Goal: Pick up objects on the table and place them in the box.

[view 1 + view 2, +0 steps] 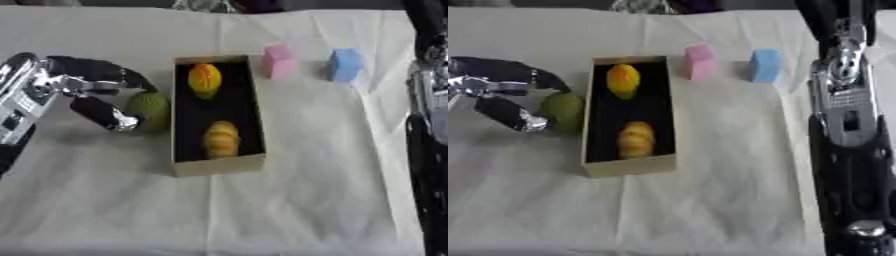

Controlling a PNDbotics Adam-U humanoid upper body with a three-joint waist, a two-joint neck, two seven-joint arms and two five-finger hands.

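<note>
We find no readable text, labels, brands, numbers or signs in either view. The box (219, 165) shows plain tan walls with no print we can make out. The pink block (279, 62) and blue block (345, 64) have bare faces, no letters or digits. The cloth on the surface (332, 190) carries no markings. Nothing legible on the left robot hand (96, 95) either.

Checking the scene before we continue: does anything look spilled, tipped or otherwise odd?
Nothing stands out. The box sits upright with two yellow-orange items inside, the pink block and blue block stand beyond it, and the left hand is open at the green ball beside the box.
</note>
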